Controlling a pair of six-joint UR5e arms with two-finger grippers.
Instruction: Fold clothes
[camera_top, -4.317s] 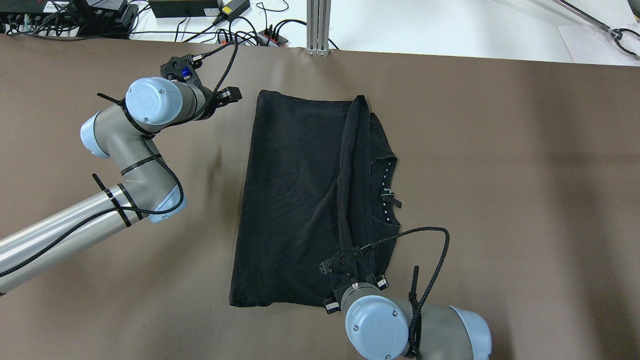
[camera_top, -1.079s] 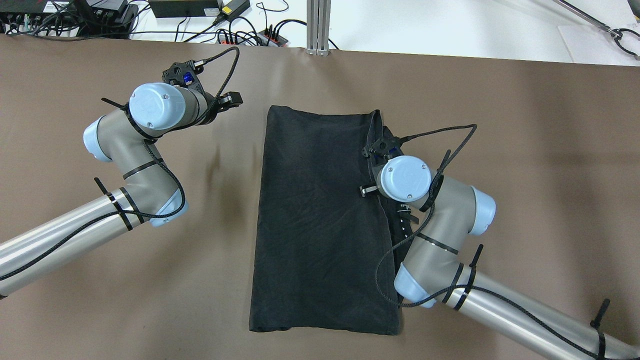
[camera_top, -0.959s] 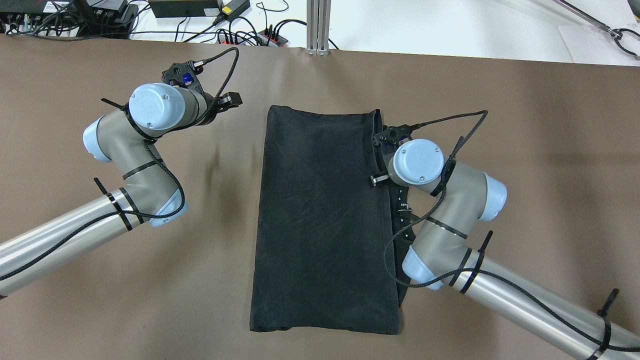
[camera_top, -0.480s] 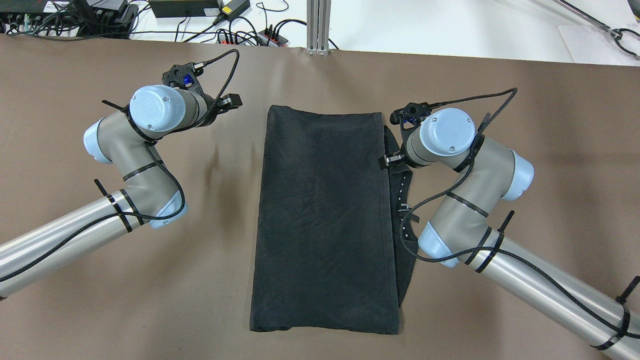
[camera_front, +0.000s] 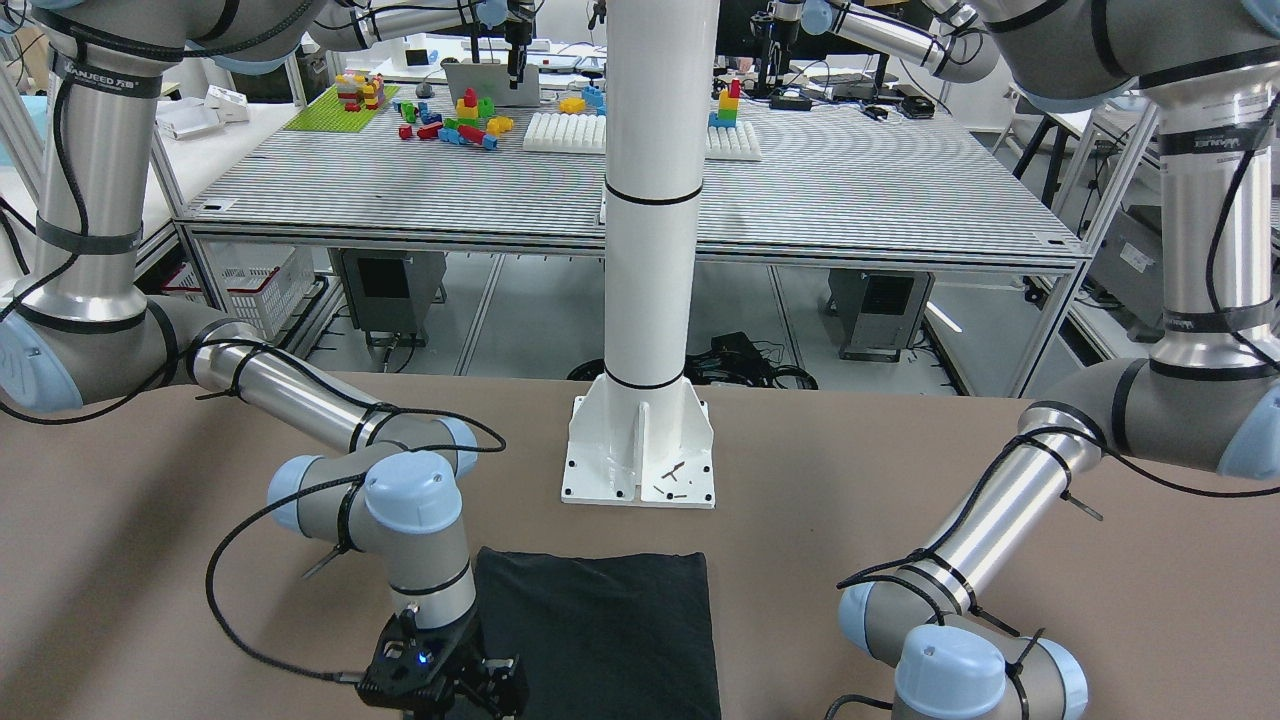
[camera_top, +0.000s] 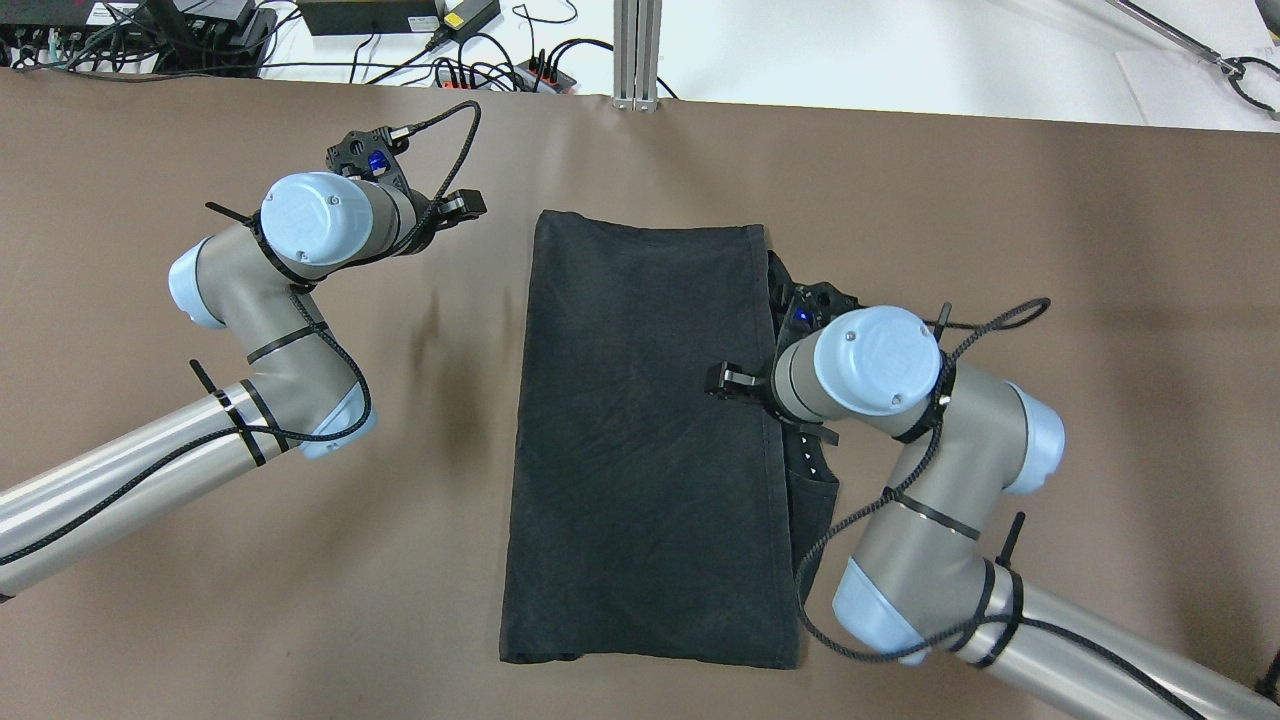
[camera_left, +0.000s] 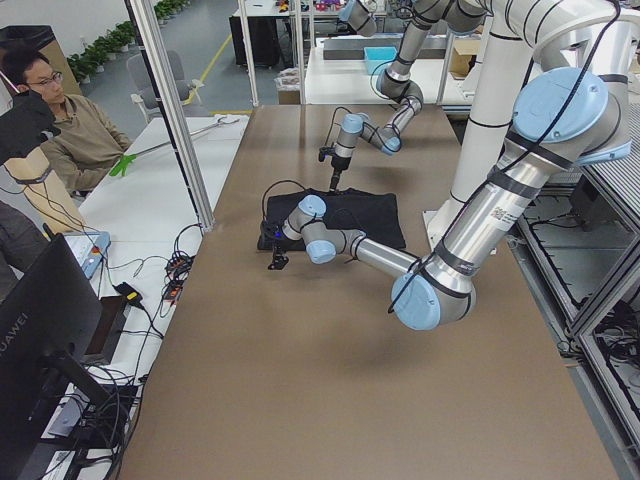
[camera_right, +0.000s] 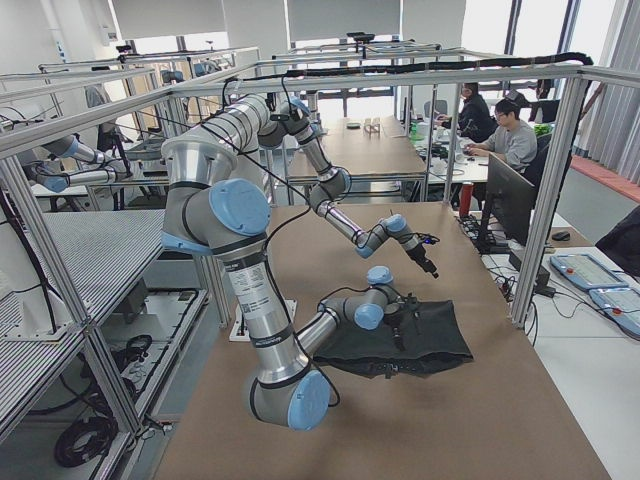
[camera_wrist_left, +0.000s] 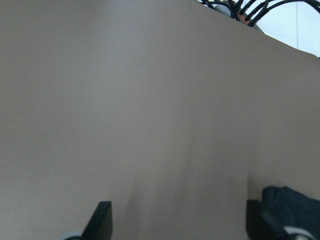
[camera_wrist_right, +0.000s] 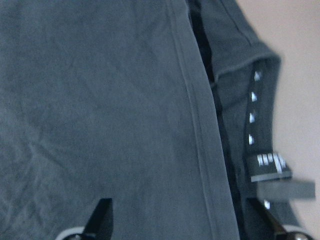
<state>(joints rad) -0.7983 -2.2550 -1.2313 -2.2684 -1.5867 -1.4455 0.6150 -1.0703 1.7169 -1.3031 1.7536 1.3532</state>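
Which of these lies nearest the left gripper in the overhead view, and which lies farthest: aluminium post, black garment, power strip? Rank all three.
From the left gripper:
1. black garment, just to its right on the table.
2. power strip, beyond the table's far edge.
3. aluminium post, farther right along that edge.

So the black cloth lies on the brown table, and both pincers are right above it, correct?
Not both. Only the right pincer is above the black cloth, near its collar edge. The left pincer is off to the cloth's side, over the bare brown table. The overhead view shows it.
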